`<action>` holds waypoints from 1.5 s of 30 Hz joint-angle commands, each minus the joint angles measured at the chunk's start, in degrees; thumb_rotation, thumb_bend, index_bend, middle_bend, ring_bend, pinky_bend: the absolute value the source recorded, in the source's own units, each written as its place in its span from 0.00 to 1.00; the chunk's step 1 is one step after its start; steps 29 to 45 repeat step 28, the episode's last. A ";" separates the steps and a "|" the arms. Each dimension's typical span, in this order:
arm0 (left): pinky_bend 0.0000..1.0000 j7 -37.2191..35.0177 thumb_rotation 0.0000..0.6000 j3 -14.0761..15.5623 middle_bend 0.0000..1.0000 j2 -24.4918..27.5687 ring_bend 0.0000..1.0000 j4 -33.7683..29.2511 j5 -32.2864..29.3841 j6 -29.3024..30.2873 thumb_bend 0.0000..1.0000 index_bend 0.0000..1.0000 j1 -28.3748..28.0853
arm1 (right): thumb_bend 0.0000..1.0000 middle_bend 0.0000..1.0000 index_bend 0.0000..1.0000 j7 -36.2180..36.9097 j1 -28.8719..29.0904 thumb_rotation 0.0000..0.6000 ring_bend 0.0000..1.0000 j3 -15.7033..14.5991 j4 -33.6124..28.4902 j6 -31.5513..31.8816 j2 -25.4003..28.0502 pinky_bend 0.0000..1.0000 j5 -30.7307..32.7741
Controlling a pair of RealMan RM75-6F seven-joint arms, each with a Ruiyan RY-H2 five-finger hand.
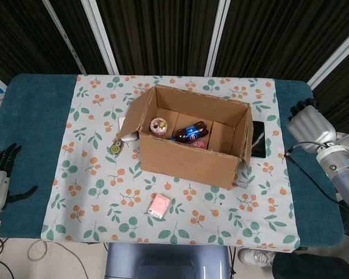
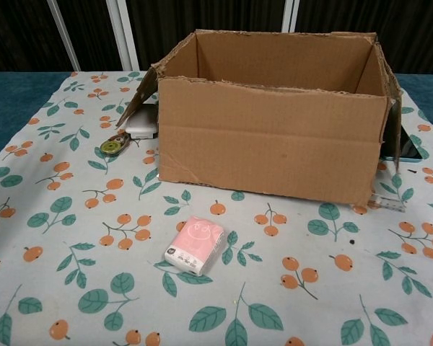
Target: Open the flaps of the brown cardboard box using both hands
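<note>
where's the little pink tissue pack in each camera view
Head view: the small pink tissue pack lies lower centre on the floral cloth, in front of the brown cardboard box.
Chest view: the pack is centre foreground, nearer than the box.
Shared landmark: the box's front wall.

Brown cardboard box [image 1: 189,152]: open-topped, on floral tablecloth [image 1: 93,192]; left flap [image 1: 135,113] angled outward, right flap [image 1: 247,135] folded down its side. Contents: dark soda bottle [image 1: 189,131], round pink item [image 1: 159,124]. Pink packet [image 1: 158,206] in front. Black phone [image 1: 257,140] just right. Left hand [image 1: 0,174], right hand [image 1: 307,123]: both apart from box, empty.
</note>
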 commanded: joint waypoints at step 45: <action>0.00 5.22 1.00 2.99 0.00 3.08 0.00 0.78 2.79 4.26 0.05 0.00 3.93 | 0.07 0.00 0.00 45.68 -45.30 1.00 0.00 0.02 9.60 44.61 -23.15 0.21 -21.46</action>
